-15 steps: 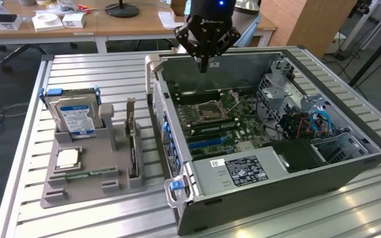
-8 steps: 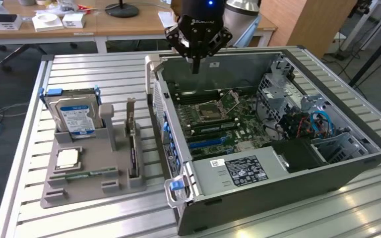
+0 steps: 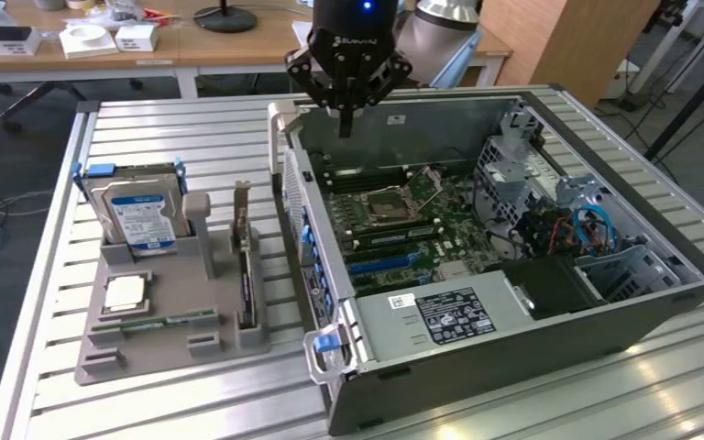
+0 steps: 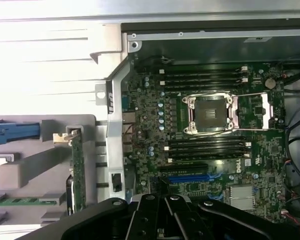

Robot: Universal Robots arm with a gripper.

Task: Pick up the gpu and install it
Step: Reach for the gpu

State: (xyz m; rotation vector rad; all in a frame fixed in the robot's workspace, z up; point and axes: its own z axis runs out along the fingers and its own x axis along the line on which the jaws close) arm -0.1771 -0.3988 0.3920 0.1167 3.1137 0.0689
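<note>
Tool [image 3: 346,122] is hanging nose-down above the computer case [image 3: 597,316], closed together and empty; well apart from it, the thin dark gpu [image 3: 246,275] is standing edgewise.

Exterior view looks obliquely down from afar, wrist view straight down nearer; both show the motherboard [image 3: 444,215]

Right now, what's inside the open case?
Motherboard with CPU socket, blue slot, power supply, cables. The power supply covers whatever lies beneath it. The gpu stands outside, in the grey holder.
</note>
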